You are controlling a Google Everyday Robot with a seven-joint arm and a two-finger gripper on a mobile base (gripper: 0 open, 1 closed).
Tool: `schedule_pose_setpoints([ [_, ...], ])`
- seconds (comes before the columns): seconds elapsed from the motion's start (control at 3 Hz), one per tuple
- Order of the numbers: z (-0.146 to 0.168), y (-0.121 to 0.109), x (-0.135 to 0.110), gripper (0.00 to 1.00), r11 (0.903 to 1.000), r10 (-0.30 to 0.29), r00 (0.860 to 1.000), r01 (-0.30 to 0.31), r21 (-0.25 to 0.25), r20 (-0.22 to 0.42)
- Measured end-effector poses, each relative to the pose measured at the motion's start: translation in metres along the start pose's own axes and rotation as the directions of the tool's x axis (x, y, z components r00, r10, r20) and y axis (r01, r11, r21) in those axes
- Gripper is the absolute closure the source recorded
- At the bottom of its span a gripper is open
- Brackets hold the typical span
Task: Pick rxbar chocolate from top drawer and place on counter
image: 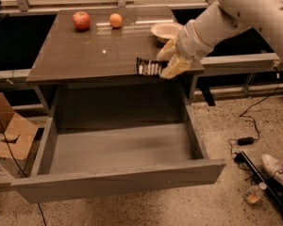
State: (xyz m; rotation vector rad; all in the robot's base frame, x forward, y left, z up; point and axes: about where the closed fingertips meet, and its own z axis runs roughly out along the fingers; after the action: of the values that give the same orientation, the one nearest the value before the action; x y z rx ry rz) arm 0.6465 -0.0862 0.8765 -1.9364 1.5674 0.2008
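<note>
One arm, white, coming in from the upper right. One gripper (164, 64) at the front right edge of the bench (85, 51), just above its surface. Two tan fingers (177, 66), closed on one rxbar chocolate (148, 68). The bar is a black wrapper with white print rows, held roughly flat and sticking out left from the fingers over the bench's front edge; can't tell whether it touches the top. One top drawer (118, 180) pulled fully open below the bench, grey, front panel nearest the camera, low side walls left and right. On the bench: one red apple (81, 20) at back left, one orange (115, 20) just right of it and apart from it, and one pale bowl (164, 31) at back right, upright, just behind the gripper and partly covered by the wrist. That makes three loose items resting on the bench, plus the held bar. One cardboard box (12, 140) on the floor left of the drawer. One black cable with one power brick (245, 140) on the speckled floor at right. One white shoe (275, 167) at the right edge. A pale ledge with metal posts (52, 6) runs behind the bench.
</note>
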Motion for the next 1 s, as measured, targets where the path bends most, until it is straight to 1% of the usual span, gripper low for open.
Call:
schedule_pose_setpoints([
  [0.33,0.008,-0.050,-0.012,1.00,0.9983,-0.047,0.999,0.047,0.036,0.002],
  [0.67,0.044,-0.082,-0.028,1.00,0.9972,-0.071,0.997,0.070,0.027,0.042],
  [1.0,0.091,-0.096,-0.043,0.81,0.9986,-0.051,0.993,0.052,-0.010,0.106],
])
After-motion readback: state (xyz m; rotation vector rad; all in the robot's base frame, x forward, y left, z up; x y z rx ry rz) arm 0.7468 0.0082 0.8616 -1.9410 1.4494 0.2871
